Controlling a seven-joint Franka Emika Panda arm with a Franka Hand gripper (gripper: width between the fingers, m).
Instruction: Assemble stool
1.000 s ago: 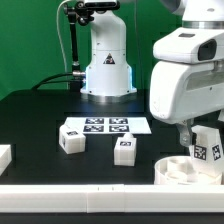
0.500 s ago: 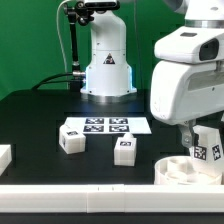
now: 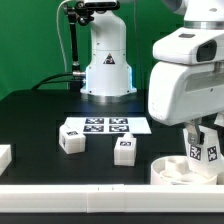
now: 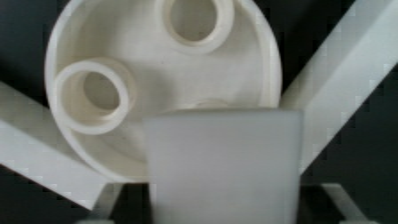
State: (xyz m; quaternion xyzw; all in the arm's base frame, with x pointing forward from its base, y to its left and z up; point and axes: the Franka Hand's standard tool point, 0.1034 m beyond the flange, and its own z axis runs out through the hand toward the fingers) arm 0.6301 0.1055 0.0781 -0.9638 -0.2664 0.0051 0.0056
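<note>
My gripper [image 3: 203, 138] is shut on a white stool leg [image 3: 206, 148] with a marker tag, holding it upright just over the round white seat disc [image 3: 172, 171] at the front of the exterior view's right. In the wrist view the leg [image 4: 222, 160] fills the space between my fingers [image 4: 121, 203], above the seat disc [image 4: 151, 120], whose two round sockets [image 4: 93, 95] show. Whether the leg touches the disc is hidden. Two more tagged legs [image 3: 70, 138] [image 3: 124, 150] lie on the black table.
The marker board [image 3: 105, 125] lies mid-table behind the loose legs. A plain white block [image 3: 4, 157] sits at the exterior view's left edge. A white rail [image 3: 80, 195] runs along the front. White bars [image 4: 338, 80] flank the seat disc.
My gripper and the held leg have shifted slightly toward the exterior view's left over the seat disc. The disc also sits slightly further left. The loose legs have not moved.
</note>
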